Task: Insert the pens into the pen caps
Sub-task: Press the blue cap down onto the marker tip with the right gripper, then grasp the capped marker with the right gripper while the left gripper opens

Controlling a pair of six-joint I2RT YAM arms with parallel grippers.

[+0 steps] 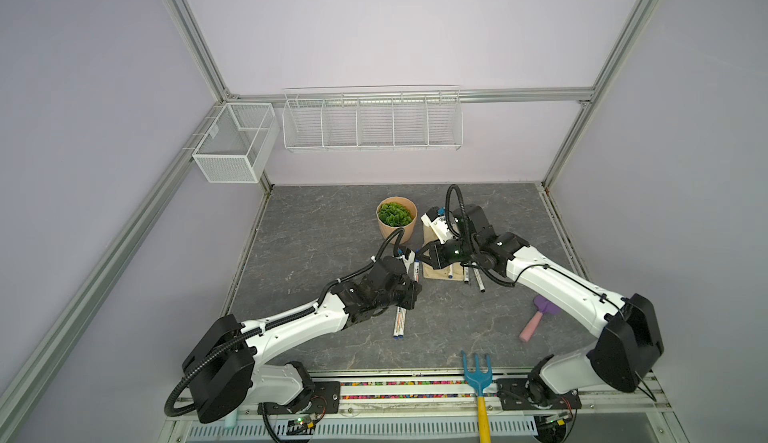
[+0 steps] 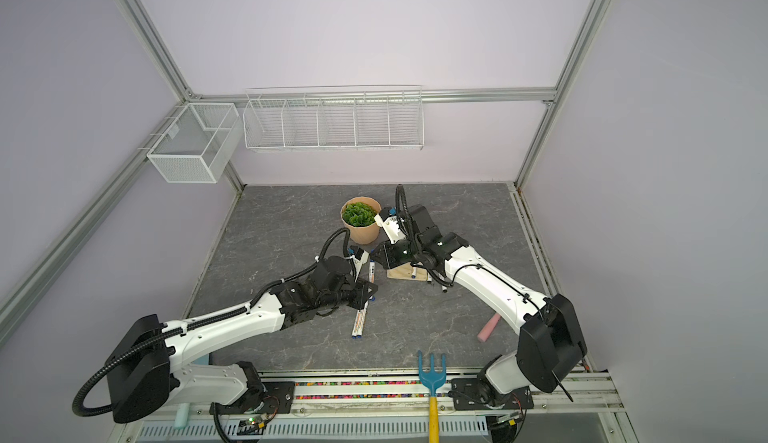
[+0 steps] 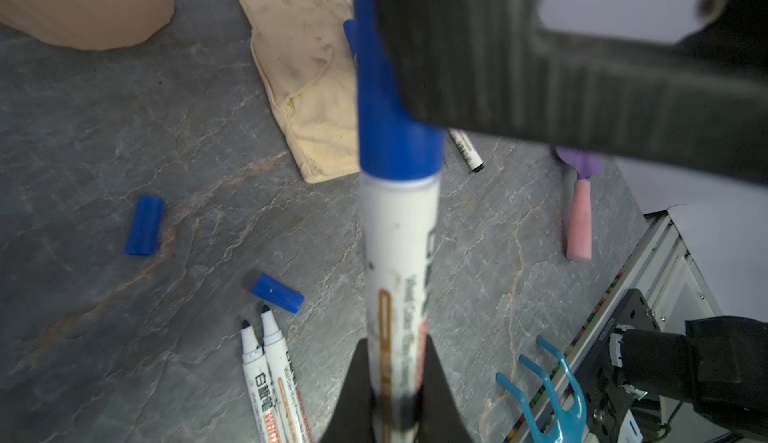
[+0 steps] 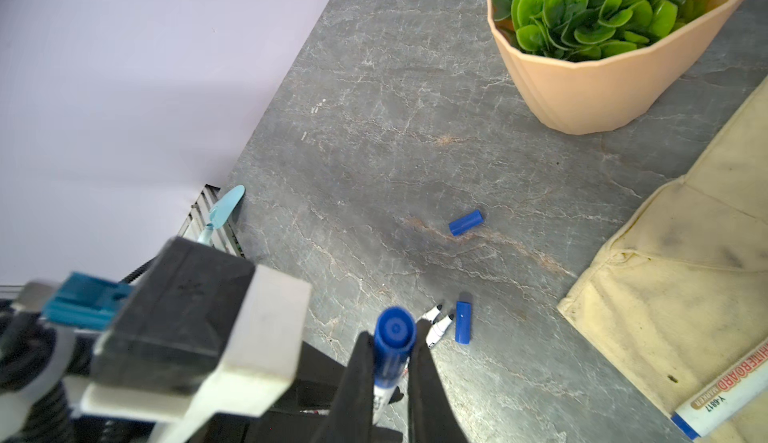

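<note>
In the left wrist view my left gripper [image 3: 395, 342] is shut on the white barrel of a pen [image 3: 399, 254]. A blue pen cap [image 3: 395, 146] sits on that pen's tip. My right gripper [image 4: 394, 332] is shut on that same blue cap [image 4: 392, 351]. In both top views the two grippers [image 1: 410, 291] [image 1: 423, 254] meet above the table's middle. Two uncapped pens [image 3: 266, 378] lie side by side below, with two loose blue caps [image 3: 277, 293] [image 3: 144, 225] near their tips. Another pen [image 4: 727, 391] rests on the glove.
A cream glove [image 3: 307, 67] lies under the right arm, with more pens [image 1: 478, 279] beside it. A potted plant [image 1: 397, 216] stands behind. A blue garden fork [image 1: 478, 372] and a pink-handled purple trowel [image 1: 536, 320] lie at the front right.
</note>
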